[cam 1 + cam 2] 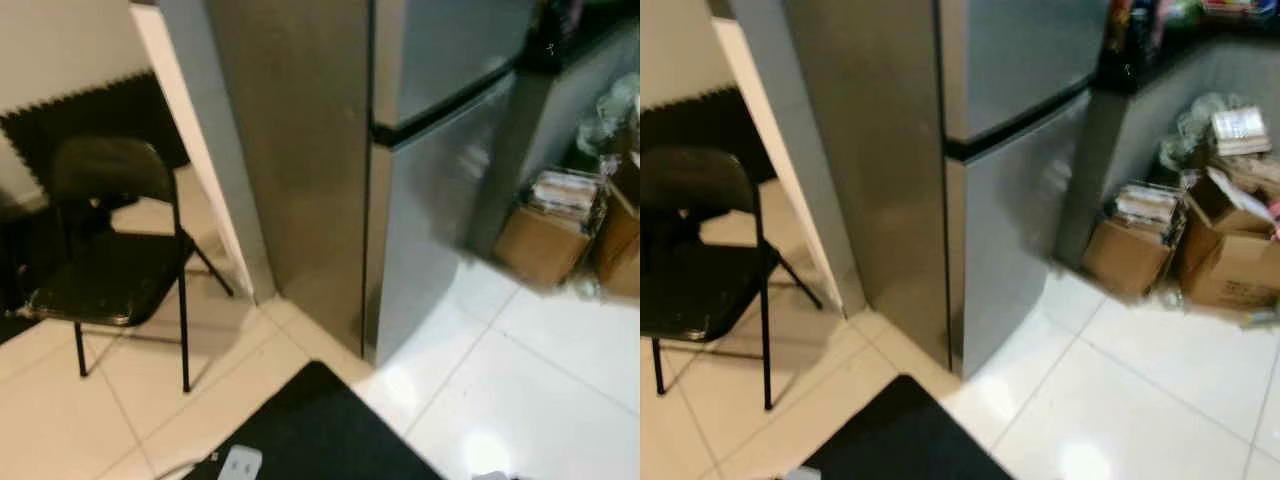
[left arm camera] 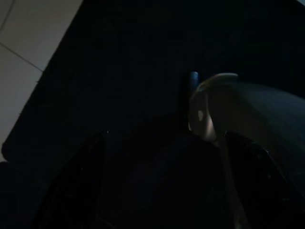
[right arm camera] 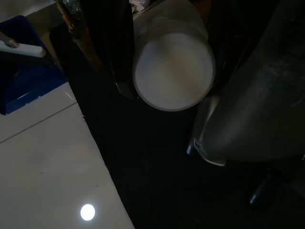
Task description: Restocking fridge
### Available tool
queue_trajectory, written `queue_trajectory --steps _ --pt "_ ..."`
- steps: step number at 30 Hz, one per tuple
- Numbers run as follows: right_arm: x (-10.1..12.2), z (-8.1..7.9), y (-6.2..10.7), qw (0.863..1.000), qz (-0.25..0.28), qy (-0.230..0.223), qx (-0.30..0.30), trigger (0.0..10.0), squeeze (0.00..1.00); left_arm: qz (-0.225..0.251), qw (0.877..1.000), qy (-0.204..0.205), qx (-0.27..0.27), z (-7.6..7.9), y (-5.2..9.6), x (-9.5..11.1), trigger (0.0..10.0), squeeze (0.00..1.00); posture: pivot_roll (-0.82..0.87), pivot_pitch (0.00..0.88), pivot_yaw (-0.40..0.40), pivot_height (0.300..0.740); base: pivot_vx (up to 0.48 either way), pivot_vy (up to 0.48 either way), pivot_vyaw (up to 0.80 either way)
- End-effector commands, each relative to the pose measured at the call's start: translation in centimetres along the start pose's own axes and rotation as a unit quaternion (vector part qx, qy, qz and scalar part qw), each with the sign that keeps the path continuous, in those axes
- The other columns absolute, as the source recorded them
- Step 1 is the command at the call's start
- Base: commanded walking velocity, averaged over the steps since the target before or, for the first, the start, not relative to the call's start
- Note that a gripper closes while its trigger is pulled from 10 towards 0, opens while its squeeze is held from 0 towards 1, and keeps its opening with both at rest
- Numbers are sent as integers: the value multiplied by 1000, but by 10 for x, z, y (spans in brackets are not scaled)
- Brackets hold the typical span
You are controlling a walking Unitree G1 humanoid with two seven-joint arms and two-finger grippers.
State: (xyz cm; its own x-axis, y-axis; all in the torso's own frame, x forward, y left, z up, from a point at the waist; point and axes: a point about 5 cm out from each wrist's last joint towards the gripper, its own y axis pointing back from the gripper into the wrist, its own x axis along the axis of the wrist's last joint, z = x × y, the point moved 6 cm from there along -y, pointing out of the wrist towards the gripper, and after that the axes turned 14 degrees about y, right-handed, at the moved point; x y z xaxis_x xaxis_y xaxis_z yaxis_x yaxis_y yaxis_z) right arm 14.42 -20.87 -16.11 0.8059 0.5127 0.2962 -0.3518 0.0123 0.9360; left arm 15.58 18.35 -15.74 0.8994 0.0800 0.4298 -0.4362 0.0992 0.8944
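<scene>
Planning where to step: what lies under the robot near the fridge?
A black floor mat on white tiles, beside the closed silver fridge. The fridge's contents are hidden.

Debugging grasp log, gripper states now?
Left gripper: open, holding nothing.
Right gripper: shut on a white container.

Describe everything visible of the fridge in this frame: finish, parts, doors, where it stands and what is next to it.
The fridge is tall with a brushed silver metal look. A dark horizontal gap splits an upper door from a lower one; both are closed. It stands upright on pale glossy floor tiles, its left side beside a white wall edge. A grey counter side and cardboard boxes sit to its right. No handle can be made out.
</scene>
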Motion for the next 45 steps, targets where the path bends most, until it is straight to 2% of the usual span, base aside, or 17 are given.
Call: queue_trajectory --steps 1,10,15,26,34,45 --pt "-4 -2 0 1000 -5 -3 1 10000 0 -1 1000 -3 -7 2 0 1 10000 0 44 0 -8 738 0 0 0" --pt "-5 -2 0 1000 -5 -4 1 10000 0 -3 1000 -3 -13 3 0 0 10000 0 43 0 -8 738 0 -365 0" --pt "-5 -2 0 1000 -5 -4 2 10000 0 2 1000 4 -1 0 0 2 10000 0 43 0 -10 738 0 0 0" --pt "-4 -3 0 1000 -3 -5 4 10000 0 7 1000 12 -10 4 -1 4 10000 0 42 0 -10 738 0 0 0" --pt "-4 -3 0 1000 -3 -7 6 10000 0 3 1000 6 -17 6 -1 2 10000 0 42 0 -11 738 0 -437 0" --pt "-3 -5 0 1000 -2 -8 8 10000 0 11 1000 26 -5 3 -1 5 10000 0 42 0 -9 738 0 0 0"
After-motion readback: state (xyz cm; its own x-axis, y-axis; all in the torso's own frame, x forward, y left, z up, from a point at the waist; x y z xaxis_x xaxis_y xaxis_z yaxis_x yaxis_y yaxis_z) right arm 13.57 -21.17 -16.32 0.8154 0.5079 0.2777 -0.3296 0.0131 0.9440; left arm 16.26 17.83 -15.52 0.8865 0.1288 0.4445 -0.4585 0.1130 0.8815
